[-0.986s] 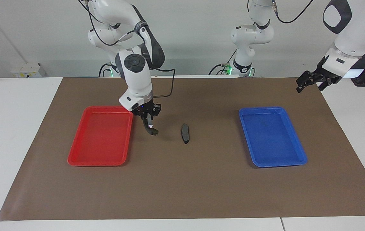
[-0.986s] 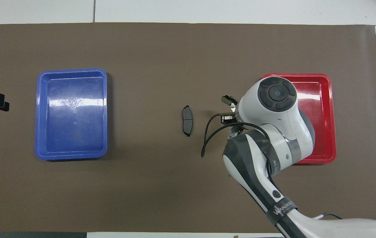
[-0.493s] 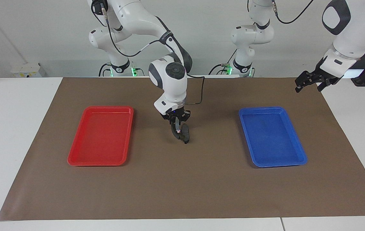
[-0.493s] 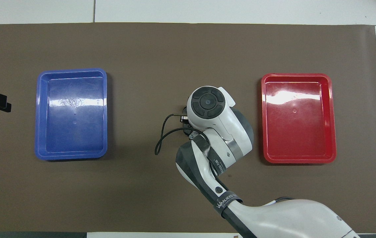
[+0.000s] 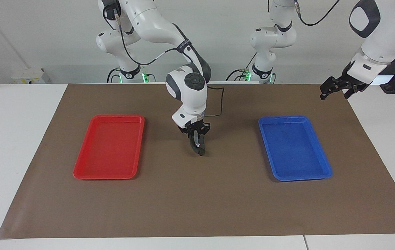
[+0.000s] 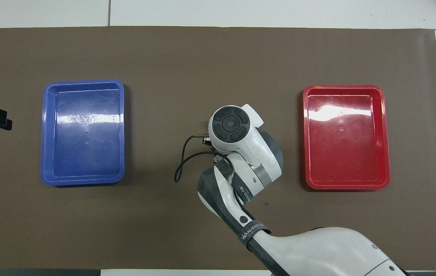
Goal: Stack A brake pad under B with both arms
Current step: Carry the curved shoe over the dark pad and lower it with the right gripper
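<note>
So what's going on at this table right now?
The right gripper is at the middle of the brown mat, holding B, the curved brake piece, right over the spot between the red tray and the blue tray. The A brake pad cannot be made out under it. The left gripper waits in the air near the mat's corner.

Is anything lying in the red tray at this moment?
No. The red tray shows only its bare floor in both views.
</note>
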